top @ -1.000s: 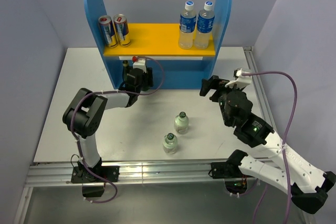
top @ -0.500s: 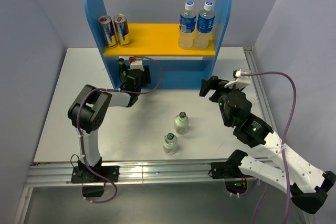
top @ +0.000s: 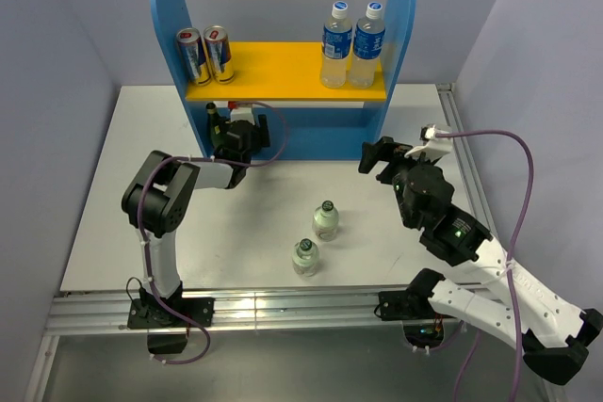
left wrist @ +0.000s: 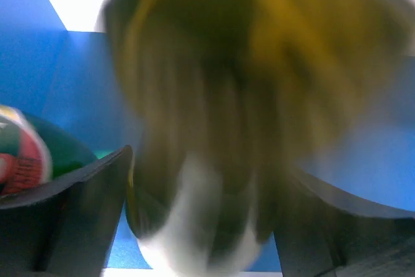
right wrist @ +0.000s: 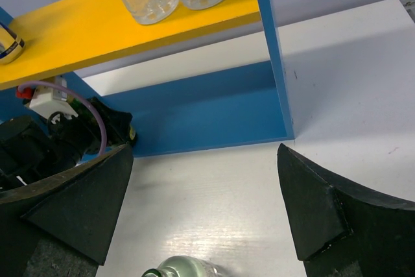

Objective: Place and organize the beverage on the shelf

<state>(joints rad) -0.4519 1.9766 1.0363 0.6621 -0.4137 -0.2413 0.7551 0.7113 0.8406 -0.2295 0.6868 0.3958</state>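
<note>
The shelf (top: 283, 72) stands at the back, and two clear plastic bottles (top: 337, 44) with blue labels sit on its yellow board at the right. My left gripper (top: 222, 135) reaches under that board at the left end. A dark green bottle (left wrist: 214, 128) fills the space between its fingers (left wrist: 97, 205), smeared while the fingers are sharp. Another green bottle (left wrist: 26, 154) stands just to its left. Two short clear bottles (top: 326, 221) (top: 304, 257) stand on the table. My right gripper (top: 377, 155) hangs open above the table, with one short bottle (right wrist: 185, 269) below it.
Two cans (top: 195, 56) (top: 219, 52) stand on the yellow board at the left. The shelf's tall blue side panels (top: 403, 7) bound the lower level. The left arm's cable (top: 273, 115) loops in front of the shelf. The table's metal rail (top: 283, 308) runs along the near edge.
My left gripper has moved left and deeper under the yellow board with the green bottle, and its fingers have spread. The right arm and the two short bottles have not moved.
</note>
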